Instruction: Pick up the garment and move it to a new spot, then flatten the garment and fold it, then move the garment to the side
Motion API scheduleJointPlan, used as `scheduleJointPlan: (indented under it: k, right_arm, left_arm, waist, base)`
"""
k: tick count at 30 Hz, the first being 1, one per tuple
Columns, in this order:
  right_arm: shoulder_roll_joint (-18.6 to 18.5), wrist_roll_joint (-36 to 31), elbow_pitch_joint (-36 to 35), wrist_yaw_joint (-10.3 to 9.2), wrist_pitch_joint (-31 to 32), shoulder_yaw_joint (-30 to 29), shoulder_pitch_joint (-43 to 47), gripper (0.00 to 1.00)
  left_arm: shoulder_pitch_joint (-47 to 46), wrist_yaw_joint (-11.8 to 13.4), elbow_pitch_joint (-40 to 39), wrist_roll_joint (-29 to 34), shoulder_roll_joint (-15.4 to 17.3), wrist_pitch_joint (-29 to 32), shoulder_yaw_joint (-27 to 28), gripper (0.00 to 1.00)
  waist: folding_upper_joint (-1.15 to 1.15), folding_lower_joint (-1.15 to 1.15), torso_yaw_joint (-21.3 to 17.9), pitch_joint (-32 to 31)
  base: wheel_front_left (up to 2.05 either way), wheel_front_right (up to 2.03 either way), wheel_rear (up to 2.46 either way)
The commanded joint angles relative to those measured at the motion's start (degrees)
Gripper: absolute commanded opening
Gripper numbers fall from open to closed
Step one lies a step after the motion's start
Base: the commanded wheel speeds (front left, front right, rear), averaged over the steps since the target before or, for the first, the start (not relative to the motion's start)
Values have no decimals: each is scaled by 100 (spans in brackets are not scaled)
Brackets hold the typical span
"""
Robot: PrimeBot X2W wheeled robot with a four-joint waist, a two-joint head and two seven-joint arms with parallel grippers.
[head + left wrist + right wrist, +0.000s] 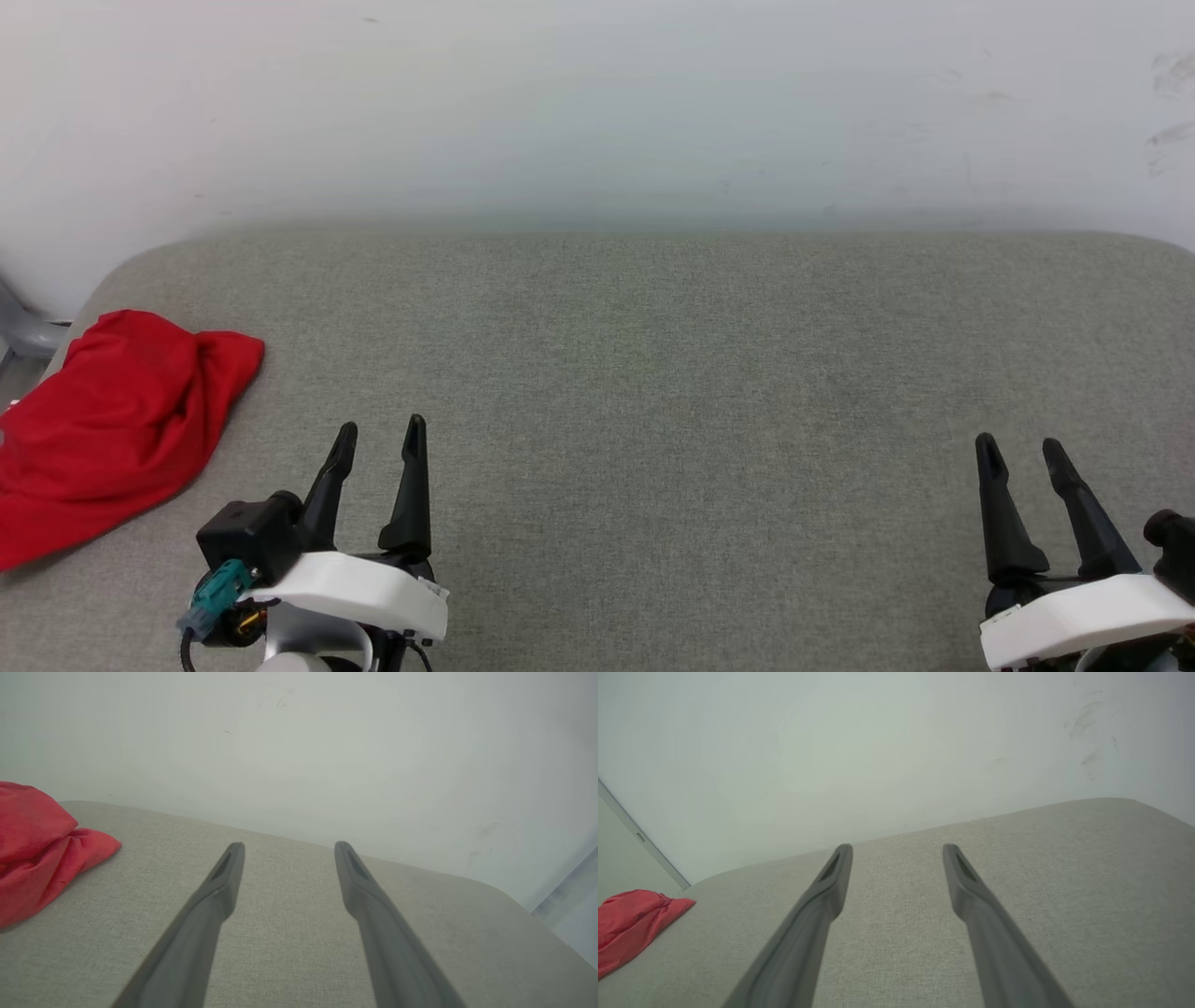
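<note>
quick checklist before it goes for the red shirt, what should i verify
1. Left gripper open and empty: ok.
2. Right gripper open and empty: ok.
3. Crumpled bright red soft garment in sight, to the left of the left gripper, apart from it: ok.
4. Garment lying flat: not ok, bunched up.
5. Bare room on the grey woven fabric surface for a new spot: ok.
6. Garment's full extent: cannot tell, the head view's left edge cuts it off.

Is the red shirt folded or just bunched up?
Bunched up: the shirt lies in a wrinkled heap at the left end of the grey surface, no flat folds.
</note>
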Motion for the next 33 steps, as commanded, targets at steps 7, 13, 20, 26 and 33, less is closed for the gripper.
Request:
scheduleJointPlan:
  k: [7, 13, 20, 26, 33]
  right_arm:
    - [2, -538, -187, -1, 59, -32, 84, 100]
    - [3, -823, -240, -1, 114, -83, 158, 100]
    - [4, -1063, -297, -1, 143, -118, 225, 100]
    - [4, -1252, -336, -1, 149, -149, 253, 100]
    - [5, -1456, -358, -2, 123, -188, 276, 100]
  left_arm:
    - [24, 101, 46, 448, 56, -140, -76, 100]
    - [24, 149, 186, 725, 65, -214, -135, 100]
    - [21, 192, 269, 1002, 56, -302, -163, 100]
    - [35, 83, 301, 1025, -10, -368, -110, 100]
    - [56, 0, 424, 1191, -55, -452, -70, 100]
  waist:
    - [0, -1, 29, -20]
    - [0, -1, 58, -37]
    - [0, -1, 71, -47]
    - [0, -1, 88, -55]
    - [0, -1, 113, -62]
  base:
    - [0, 0, 0]
    - [0, 0, 0]
    - [0, 0, 0]
    - [0, 0, 0]
    - [0, 0, 0]
